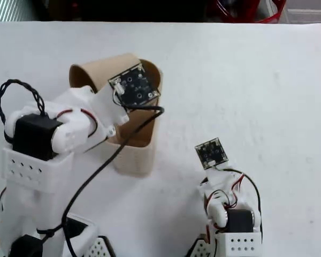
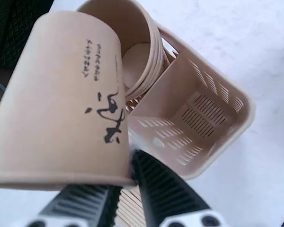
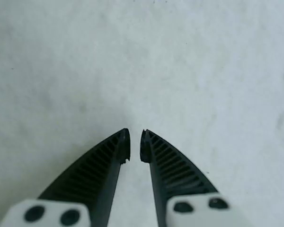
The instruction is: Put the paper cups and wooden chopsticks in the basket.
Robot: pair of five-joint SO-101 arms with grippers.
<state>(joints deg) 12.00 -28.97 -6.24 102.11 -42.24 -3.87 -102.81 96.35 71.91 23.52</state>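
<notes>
A: Left gripper [image 2: 125,187] first: open or closed?

B: Closed on a paper cup [image 2: 61,104]. Pinches the cup wall at the rim between the two black fingers [image 2: 163,194].

A: And where to find this cup?

B: Up above the bench [image 1: 257,80], lying tilted on its side over the far-left rim of the basket [image 1: 132,158]. Mouth toward the gripper, closed base pointing away from it. Not yet set down inside.

A: Anything already in the basket?

B: Yes, stacked cups [image 2: 142,61], nested one in another, in one compartment, mouths turned to the left wrist camera. Next to them a divider wall [image 2: 154,94], and past it a second compartment with slotted walls and floor.

A: Held cup touching the stack?

B: Just beside it, overlapping it in the left wrist view. Touching or apart, impossible to say.

A: Chopsticks?

B: Only some thin pale strips [image 2: 130,208] low between the fingers, too blurred to name with certainty.

A: And the right gripper [image 3: 135,144]?

B: At the near side of the bench, to the right of the basket and well apart from it. Points down at the white bench surface [image 3: 132,56]. Closed almost fully, with only a thin slit between the tips, and nothing held.
</notes>
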